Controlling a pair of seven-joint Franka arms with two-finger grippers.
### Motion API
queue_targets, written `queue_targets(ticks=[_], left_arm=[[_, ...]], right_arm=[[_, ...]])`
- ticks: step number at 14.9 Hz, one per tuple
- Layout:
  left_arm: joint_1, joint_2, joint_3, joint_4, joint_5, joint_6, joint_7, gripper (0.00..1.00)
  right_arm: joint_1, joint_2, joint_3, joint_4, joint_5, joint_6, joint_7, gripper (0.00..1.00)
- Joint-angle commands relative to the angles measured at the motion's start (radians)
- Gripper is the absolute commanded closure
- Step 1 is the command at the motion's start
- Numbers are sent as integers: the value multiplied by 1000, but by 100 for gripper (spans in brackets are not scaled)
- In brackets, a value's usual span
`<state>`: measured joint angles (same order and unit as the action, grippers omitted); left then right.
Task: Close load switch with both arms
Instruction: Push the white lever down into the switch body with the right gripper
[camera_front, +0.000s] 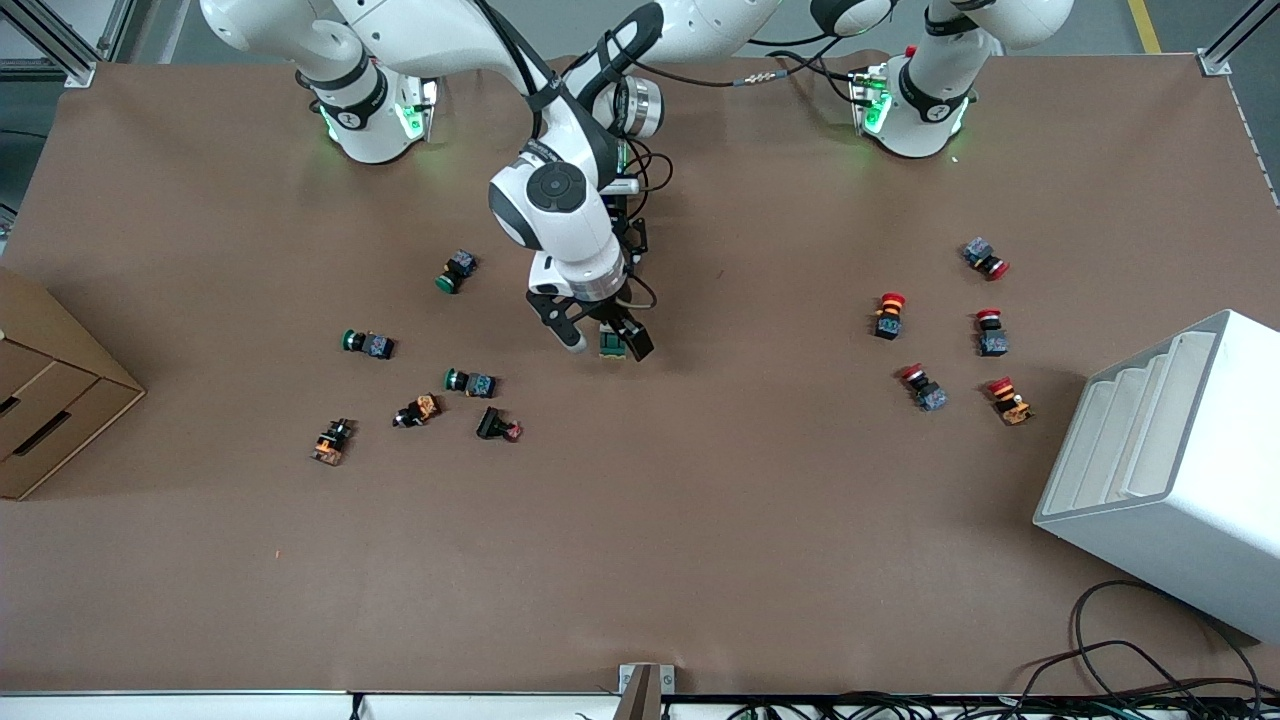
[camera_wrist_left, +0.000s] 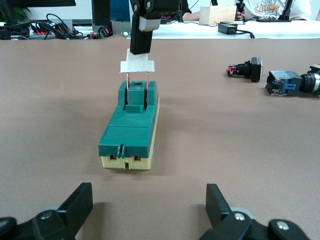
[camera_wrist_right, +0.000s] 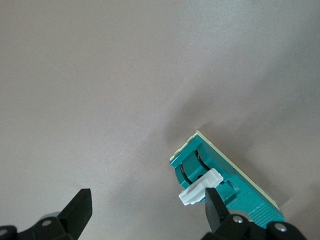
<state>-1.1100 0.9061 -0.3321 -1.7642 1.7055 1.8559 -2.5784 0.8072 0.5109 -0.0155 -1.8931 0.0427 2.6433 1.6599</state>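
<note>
Worktop: brown matte sheet (camera_front: 700, 560) covering the whole worktop, with a broad bare stretch between the parts and the edge nearest the front camera.
Task's thing: dark green oblong load switch on a cream base (camera_front: 612, 346) lies flat near the middle of the worktop. It stands alone, with bare sheet on every side.
Lever: white lever piece (camera_wrist_left: 137, 66) stands raised above the green body on two thin copper blades.
Right hand (camera_wrist_right: 147, 197): spread wide over the load switch, gripping nothing. One finger (camera_wrist_right: 214, 200) is above and beside the white lever, not touching it; the other hangs over bare sheet.
Left hand (camera_wrist_left: 148, 192): low over the worktop, just off the switch's end farther from the front camera. Its fingers are wide apart and hold nothing.
Right arm's end: green-capped and orange-bodied push buttons (camera_front: 368, 344) lie scattered, well apart from the switch. A brown cardboard box (camera_front: 50, 390) sits at the worktop's edge.
Left arm's end: red-capped push buttons (camera_front: 888, 315) lie in a loose cluster. A white stepped rack (camera_front: 1170, 470) overhangs the corner.
Near edge: black cables (camera_front: 1120, 670) trail below the rack.
</note>
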Motion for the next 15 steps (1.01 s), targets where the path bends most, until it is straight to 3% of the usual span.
queue_targets(ticks=[1,15], left_arm=[[-14,28,-5,8,-33,8,-20,0],[-16,28,-5,8,-33,5,-22,0]], right_arm=[[-14,12,8,15,-17,-5,-9,0],[-39,72,9,71,-57,1,-25,0]])
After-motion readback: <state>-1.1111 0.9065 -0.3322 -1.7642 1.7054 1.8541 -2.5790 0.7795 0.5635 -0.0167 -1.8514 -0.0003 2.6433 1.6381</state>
